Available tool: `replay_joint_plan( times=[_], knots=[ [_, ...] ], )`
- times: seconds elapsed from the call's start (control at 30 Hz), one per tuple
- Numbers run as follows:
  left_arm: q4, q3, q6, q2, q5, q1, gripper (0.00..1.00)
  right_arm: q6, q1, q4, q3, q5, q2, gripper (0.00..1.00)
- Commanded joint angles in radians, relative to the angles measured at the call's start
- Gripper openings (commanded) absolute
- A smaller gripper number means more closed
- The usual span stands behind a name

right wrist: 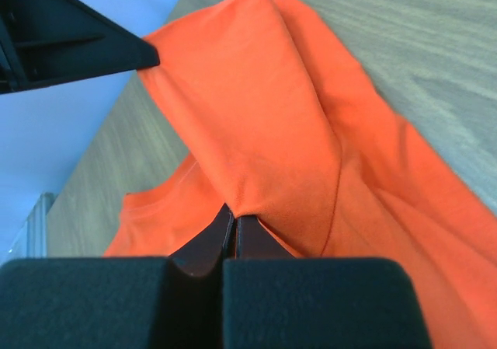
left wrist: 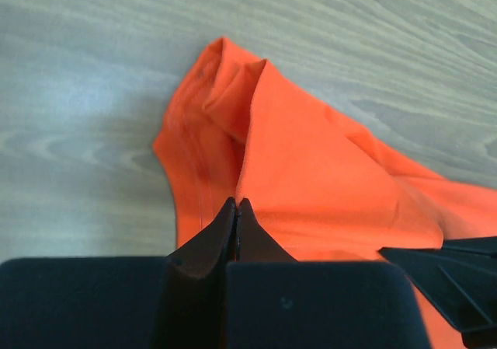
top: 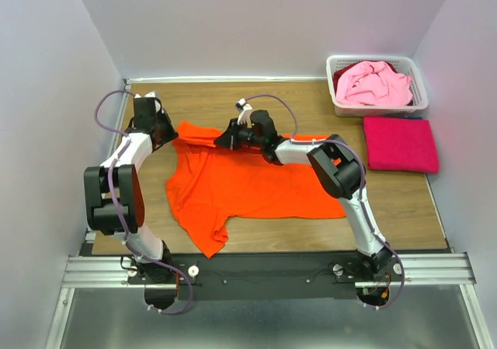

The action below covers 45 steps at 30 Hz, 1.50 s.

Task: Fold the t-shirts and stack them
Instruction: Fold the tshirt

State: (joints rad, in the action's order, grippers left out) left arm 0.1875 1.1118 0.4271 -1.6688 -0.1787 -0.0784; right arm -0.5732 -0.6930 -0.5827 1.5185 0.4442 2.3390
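You have a plain bright orange shirt (top: 241,182) on the brown wood-grain tabletop (top: 388,205). Near its far right corner, the magenta shirt (top: 400,143) is plain too; the pale pink shirt (top: 373,83) fills a white slotted basket (top: 371,57).

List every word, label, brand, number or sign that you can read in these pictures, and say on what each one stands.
There is no text to read in any view.
The orange t-shirt, the folded magenta-red t-shirt and the pale pink t-shirt are plain, with no print or visible tag.
The white basket shows no label or number.
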Motion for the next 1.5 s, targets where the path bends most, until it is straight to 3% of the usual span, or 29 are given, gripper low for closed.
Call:
replay_joint_plan(
  times=[0.0, 0.4, 0.87, 1.1, 1.13, 1.23, 1.47],
  knots=[
    [0.041, -0.07, 0.03, 0.095, 0.062, 0.0, 0.0, -0.008, -0.01, 0.047, -0.055, 0.042, -0.073, 0.01],
    [0.04, -0.274, 0.091, 0.332, 0.131, 0.0, 0.0, 0.022, -0.014, 0.287, -0.043, 0.134, -0.099, 0.01],
    [-0.025, -0.402, 0.127, 0.271, 0.088, -0.001, 0.0, 0.01, -0.014, 0.373, -0.04, 0.185, -0.049, 0.02],
    [-0.04, -0.414, 0.134, 0.264, 0.094, -0.001, 0.0, 0.027, -0.014, 0.415, -0.023, 0.156, -0.041, 0.15],
    [-0.042, -0.415, 0.134, 0.265, 0.097, 0.0, 0.0, 0.03, -0.014, 0.423, -0.021, 0.149, -0.046, 0.24],
    [-0.039, -0.414, 0.128, 0.267, 0.102, 0.0, 0.0, 0.053, -0.013, 0.466, -0.021, 0.117, -0.078, 0.39],
    [-0.025, -0.411, 0.125, 0.274, 0.093, -0.001, 0.0, 0.136, 0.046, 0.558, -0.139, -0.048, -0.259, 0.41]
  ],
)
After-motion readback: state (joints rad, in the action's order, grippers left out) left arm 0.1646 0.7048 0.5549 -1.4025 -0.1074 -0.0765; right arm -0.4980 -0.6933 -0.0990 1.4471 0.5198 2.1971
